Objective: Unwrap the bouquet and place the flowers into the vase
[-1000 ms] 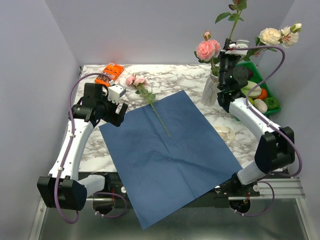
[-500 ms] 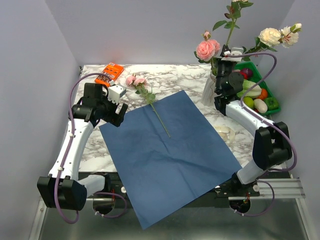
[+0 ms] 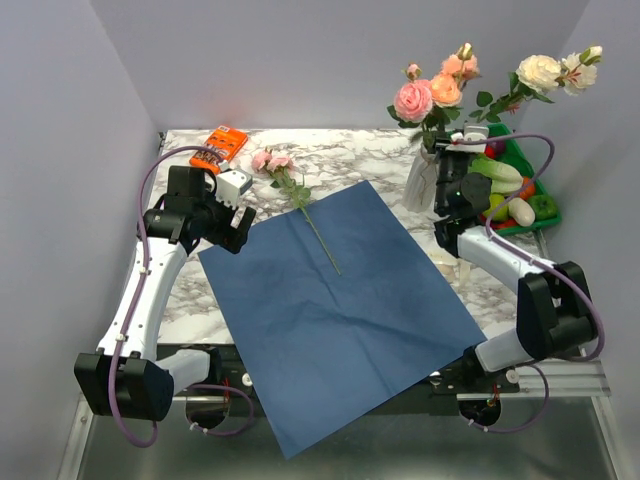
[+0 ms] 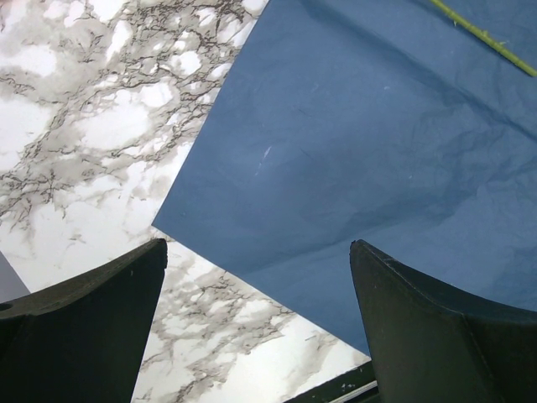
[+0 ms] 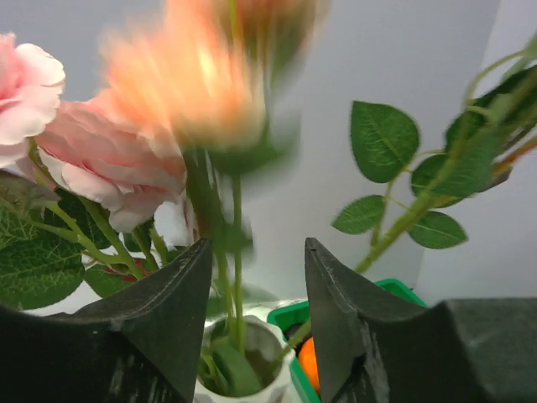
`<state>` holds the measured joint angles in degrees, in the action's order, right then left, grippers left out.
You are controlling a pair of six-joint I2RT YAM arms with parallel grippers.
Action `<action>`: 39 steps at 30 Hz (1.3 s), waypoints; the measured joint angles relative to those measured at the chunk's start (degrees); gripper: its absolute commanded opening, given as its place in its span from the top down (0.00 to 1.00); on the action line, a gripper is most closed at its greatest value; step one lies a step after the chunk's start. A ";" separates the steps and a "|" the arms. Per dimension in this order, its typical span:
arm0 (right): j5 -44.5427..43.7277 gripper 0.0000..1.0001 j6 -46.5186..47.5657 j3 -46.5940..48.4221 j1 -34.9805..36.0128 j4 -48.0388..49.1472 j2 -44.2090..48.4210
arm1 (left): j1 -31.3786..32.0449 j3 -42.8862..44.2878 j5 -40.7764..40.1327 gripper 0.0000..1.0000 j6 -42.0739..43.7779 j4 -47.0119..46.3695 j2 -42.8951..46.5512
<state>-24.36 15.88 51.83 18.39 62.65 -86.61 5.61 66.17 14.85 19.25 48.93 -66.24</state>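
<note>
The whitish vase (image 3: 420, 182) stands at the back right with pink (image 3: 410, 100), peach (image 3: 447, 88) and cream (image 3: 541, 72) flowers in it. My right gripper (image 3: 452, 160) is just right of its neck, open. In the right wrist view the vase mouth (image 5: 270, 340) sits below the right gripper (image 5: 257, 252), and a blurred peach rose (image 5: 193, 75) has its stem loose between the fingers. The bouquet's blue paper (image 3: 335, 300) lies spread flat. One pink-flowered stem (image 3: 300, 200) rests on its far edge. My left gripper (image 3: 235, 215) hovers open over the paper's left corner (image 4: 218, 227).
A green tray (image 3: 530, 165) of toy vegetables stands right of the vase, its rim (image 5: 336, 312) showing in the right wrist view. An orange packet (image 3: 220, 146) lies at the back left. A pale clear ring (image 3: 450, 266) sits by the paper's right edge. Grey walls enclose the marble table (image 3: 190, 290).
My right gripper has gone from shut to open and released the peach rose, which has sunk lower into the vase. The right arm has come down beside the vase. The left arm is still.
</note>
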 measured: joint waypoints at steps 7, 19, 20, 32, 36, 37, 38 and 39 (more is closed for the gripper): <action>-0.57 0.24 -2.67 -5.05 3.56 -5.31 12.00 | 0.00 0.00 0.11 0.01 -0.31 0.04 0.00; -5.77 0.15 -10.51 2.73 26.03 -34.86 14.73 | -0.02 0.81 0.42 0.01 -2.93 0.50 0.55; -5.57 0.15 -11.93 4.72 26.93 -37.92 12.79 | -0.02 0.94 0.42 0.01 -3.34 0.48 0.61; 12.07 0.20 -23.34 40.52 29.92 -78.34 -25.07 | -0.02 1.92 0.44 0.01 -6.69 0.46 0.66; 15.72 0.21 -24.68 43.52 29.92 -85.48 -30.08 | -0.02 1.92 0.44 0.01 -6.67 0.48 0.66; 16.41 0.22 -24.92 44.30 29.92 -87.01 -30.93 | -0.02 1.92 0.44 0.01 -6.67 0.48 0.68; 16.74 0.22 -25.14 45.51 29.92 -88.37 -31.85 | -0.02 1.92 0.44 0.01 -6.64 0.46 0.70; 17.20 0.23 -25.35 46.95 29.92 -89.59 -32.83 | -0.02 1.92 0.44 0.01 -6.64 0.48 0.72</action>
<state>-7.16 -9.47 98.78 48.31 -26.94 -119.44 5.58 68.10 15.29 12.60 49.41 -65.52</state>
